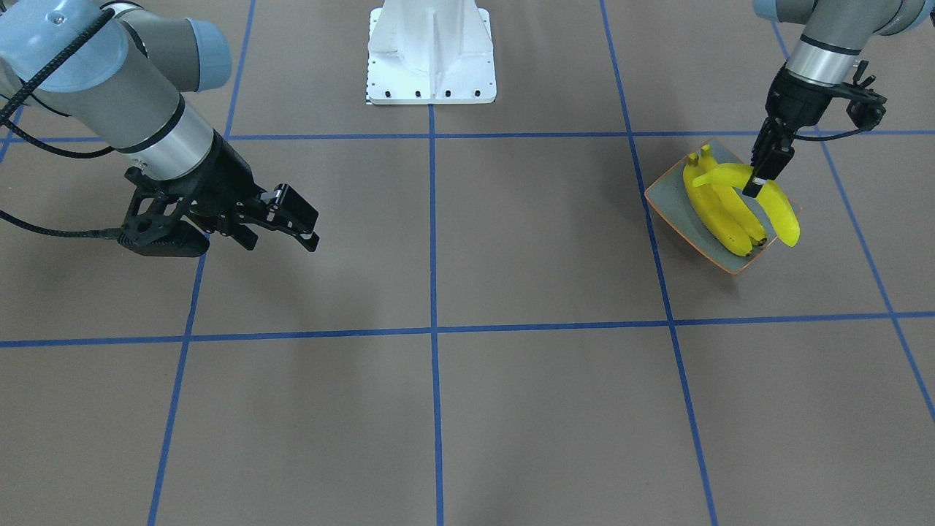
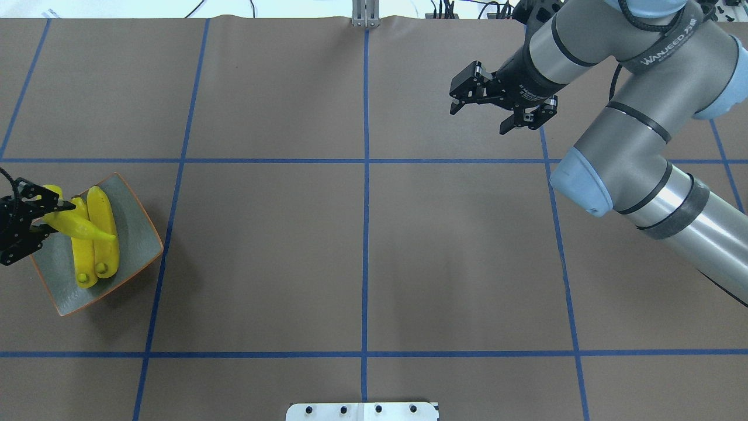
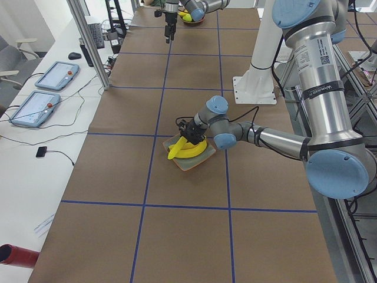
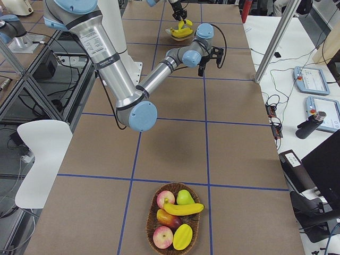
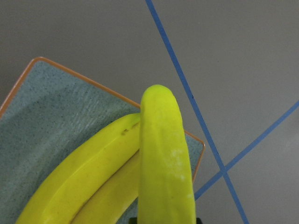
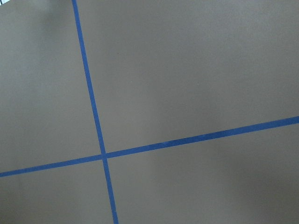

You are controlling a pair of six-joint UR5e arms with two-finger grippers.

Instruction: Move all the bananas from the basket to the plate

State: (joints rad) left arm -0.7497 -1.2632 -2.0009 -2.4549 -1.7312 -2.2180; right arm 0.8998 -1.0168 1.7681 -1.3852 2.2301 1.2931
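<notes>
The grey-green plate (image 1: 672, 201) (image 2: 137, 228) with its orange rim sits at the table's left end. Two yellow bananas (image 1: 719, 215) (image 2: 105, 234) lie side by side in it. A third banana (image 1: 781, 212) (image 2: 76, 225) (image 5: 163, 158) lies crosswise over them, one end past the rim, with my left gripper (image 1: 758, 184) (image 2: 49, 217) shut on it. The wicker basket (image 4: 151, 223) stands at the table's right end and holds one banana (image 4: 183, 208) among other fruit. My right gripper (image 1: 285, 237) (image 2: 479, 118) hangs open over bare table, holding nothing.
Apples, a pear and a mango share the basket with the banana. The white robot base (image 1: 431, 51) stands at the table's middle back edge. Blue tape lines grid the brown table. A side bench with tablets (image 3: 35, 109) runs along the far edge.
</notes>
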